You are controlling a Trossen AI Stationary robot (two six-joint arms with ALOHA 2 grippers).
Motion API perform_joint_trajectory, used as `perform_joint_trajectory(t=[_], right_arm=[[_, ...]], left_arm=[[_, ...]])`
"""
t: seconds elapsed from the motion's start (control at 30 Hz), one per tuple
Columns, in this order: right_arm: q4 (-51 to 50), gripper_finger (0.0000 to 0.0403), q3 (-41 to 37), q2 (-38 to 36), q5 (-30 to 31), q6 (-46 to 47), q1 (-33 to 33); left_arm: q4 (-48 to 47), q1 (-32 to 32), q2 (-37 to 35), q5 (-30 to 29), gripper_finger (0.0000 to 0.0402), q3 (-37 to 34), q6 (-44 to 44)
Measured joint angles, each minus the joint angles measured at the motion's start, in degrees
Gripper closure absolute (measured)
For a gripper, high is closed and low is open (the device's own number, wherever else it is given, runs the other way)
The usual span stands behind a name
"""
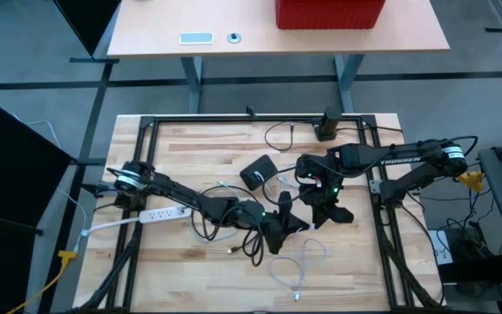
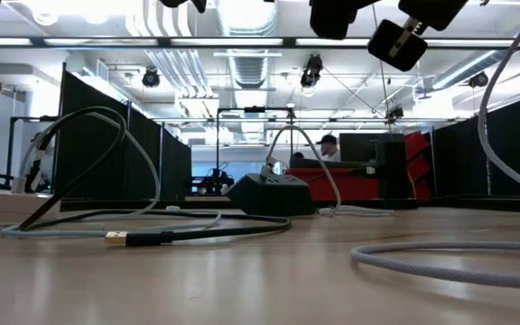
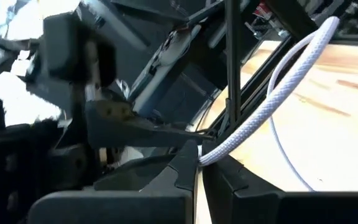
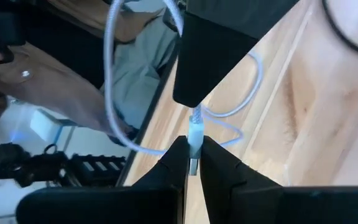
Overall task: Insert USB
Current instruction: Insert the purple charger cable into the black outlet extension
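Mid-table, slightly toward the near edge: both grippers meet over the wood top [image 1: 172, 288].

R gripper [image 4: 194, 163]: fingers pressed together, pinching a USB plug [image 4: 194, 167] at its tip. Plug = small silver metal end on a pale molded strain relief, feeding a white braided cable [image 4: 112, 74] that loops wide behind it. A black block sits just past the plug in the R wrist view; can't tell what it is.

L gripper [image 3: 197, 163]: fingers closed on the white braided cable, which arcs up and away from the pinch point.

More white cable lies coiled on the table nr the front edge. A separate dark cable w/ gold-colored USB end [image 2: 116, 238] lies flat on the table, apart from both grippers. White power strip [image 1: 162, 213] lies by the L arm.
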Motion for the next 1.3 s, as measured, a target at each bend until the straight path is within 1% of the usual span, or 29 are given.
perform_joint_trajectory(t=[0.07,0.17,0.3,0.37,0.43,0.5,0.67,0.8,0.87,1.0,1.13,1.27,1.3], right_arm=[[0.2,0.0379,0.0,-0.3,2.4,0.8,0.0],[-0.6,0.0345,0.0,-0.9,5.9,1.8,0.0],[-0.5,0.03,0.0,-2.7,8.8,2.4,0.0],[-0.5,0.0283,0.0,-4.1,9.2,3.3,0.0],[-0.4,0.0271,0.0,-5.7,11.4,4.8,0.0],[-0.5,0.0265,0.0,-7.9,17.8,6.3,0.7],[-0.8,0.027,0.0,-13.5,41.2,4.4,5.1],[0.1,0.0284,0.0,-17.0,54.0,2.9,10.4],[0.5,0.0291,0.0,-17.6,60.2,2.6,13.1],[0.6,0.0297,-0.3,-17.0,75.0,1.8,18.1],[0.9,0.0284,-0.3,-14.3,85.0,1.0,21.3],[1.1,0.0261,-0.3,-10.9,94.5,2.0,22.3],[1.1,0.0255,-0.3,-9.9,95.8,2.0,22.3]], left_arm=[[-2.1,0.0,-0.9,-1.7,0.04,0.0,-1.7],[-5.2,0.0,-2.5,-2.9,0.04,0.0,-4.9],[-10.0,0.6,-4.2,-4.2,0.04,0.0,-10.8],[-12.7,1.2,-4.9,-4.3,0.04,0.0,-13.2],[-14.1,1.7,-5.6,-4.4,0.04,0.0,-15.1],[-14.0,2.2,-5.8,-4.6,0.04,0.0,-17.4],[-13.6,4.8,-6.0,-4.5,0.0401,0.0,-26.7],[-12.1,7.3,-6.4,-4.9,0.0401,-0.1,-35.9],[-10.2,8.7,-6.5,-4.7,0.0401,-0.1,-41.4],[-5.5,11.5,-6.6,-4.5,0.0401,-0.2,-50.7],[-5.0,13.0,-6.6,-6.0,0.0401,-0.9,-54.3],[-3.3,13.5,-6.6,-7.8,0.0401,-2.0,-55.7],[-2.3,13.6,-6.6,-8.0,0.0401,-2.5,-55.9]])
